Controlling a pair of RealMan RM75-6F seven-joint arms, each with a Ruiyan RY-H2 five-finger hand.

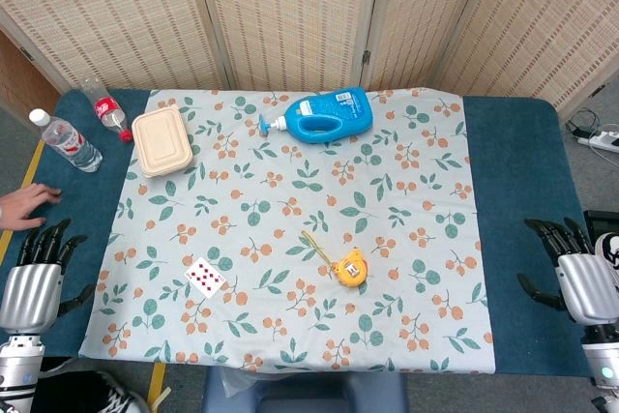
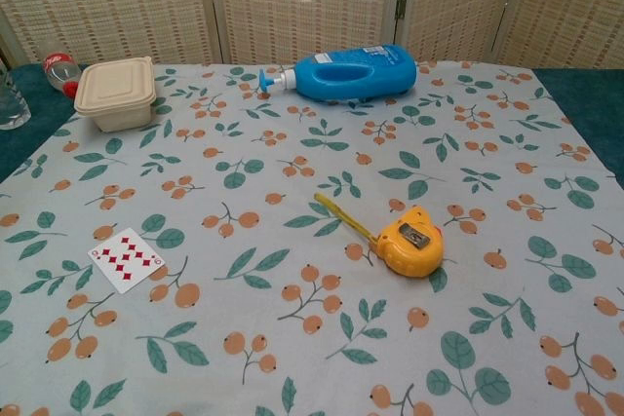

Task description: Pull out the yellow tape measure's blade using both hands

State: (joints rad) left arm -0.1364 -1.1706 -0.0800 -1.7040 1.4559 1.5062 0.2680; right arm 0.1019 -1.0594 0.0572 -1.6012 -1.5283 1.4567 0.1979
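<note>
While tape measure (image 1: 350, 267) lies untouched mid-table, left hand (image 1: 34, 282), right hand (image 1: 580, 278) rest at edges, fingers spread, empty.

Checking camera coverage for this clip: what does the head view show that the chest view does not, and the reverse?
Only the head view shows the left hand and right hand, both open at the table's side edges, a person's hand and the whole clear water bottle. Only the chest view shows the tape measure's metal clip clearly. Both show the yellow tape measure with a short length of blade out, playing card, blue detergent bottle and beige container.
</note>
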